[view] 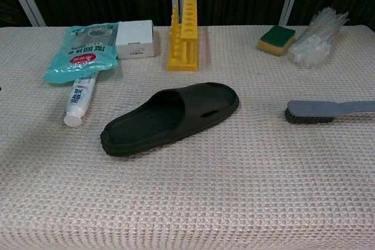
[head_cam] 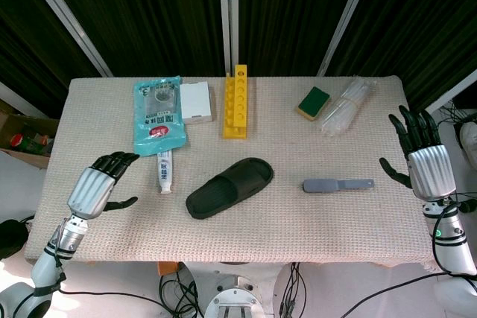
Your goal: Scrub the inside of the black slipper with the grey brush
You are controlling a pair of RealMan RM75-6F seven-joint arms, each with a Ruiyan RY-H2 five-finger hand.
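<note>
You are starting with both hands empty and fingers spread: left hand (head_cam: 100, 184), right hand (head_cam: 422, 156). Reach the right to the flat grey plastic brush (head_cam: 337, 185), lying right of the black rubber slipper (head_cam: 229, 187), and grasp its handle.

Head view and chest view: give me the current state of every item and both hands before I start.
black slipper: lying sole down, untouched
grey brush: lying bristles down, not held
left hand: open, holding nothing
right hand: open, fingers spread
toothpaste tube: capped, lying flat
teal pouch: flat, overlapping the tube
green-yellow sponge: resting on the table
</note>
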